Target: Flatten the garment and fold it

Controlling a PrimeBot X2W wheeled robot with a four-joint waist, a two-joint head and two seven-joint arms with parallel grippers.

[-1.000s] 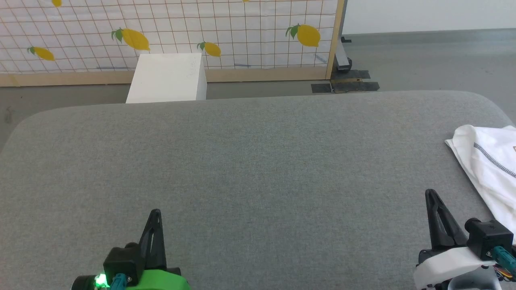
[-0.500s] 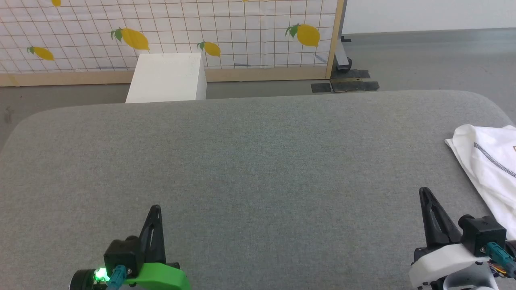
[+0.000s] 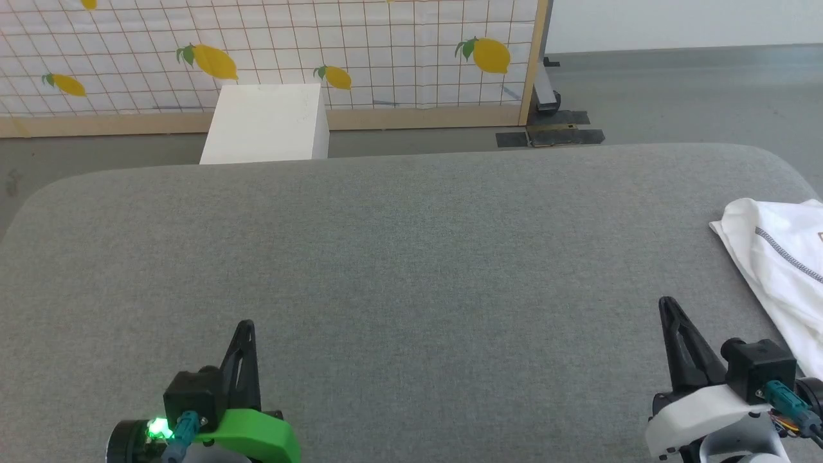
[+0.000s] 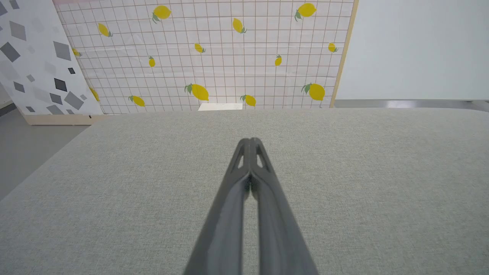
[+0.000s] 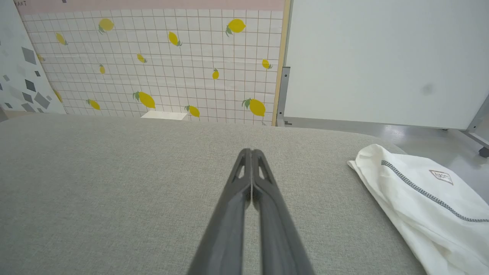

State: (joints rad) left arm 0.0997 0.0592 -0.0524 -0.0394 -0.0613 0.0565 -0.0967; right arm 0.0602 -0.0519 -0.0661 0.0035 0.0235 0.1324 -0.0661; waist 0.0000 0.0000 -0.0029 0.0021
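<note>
two grippers, both empty, are shown over a grey padded surface (image 3: 411, 257). the left gripper (image 3: 246, 329) and the right gripper (image 3: 667, 303) each have their dark fingers pressed together tip to tip, holding nothing. the garment (image 3: 781, 263) lies bunched at the surface's right edge, to the right of the right gripper and apart from it, partly cut off by the head view's border; it is not yet flattened. its thin, lightly wrinkled white cloth looks light and limp, so a pinch will likely lift several layers at once. the rounded far corner, or the edge near the grey-and-white trim line (image 5: 420, 191), seems the best place to take hold. a white box (image 3: 267, 125) stands beyond the far edge.
</note>
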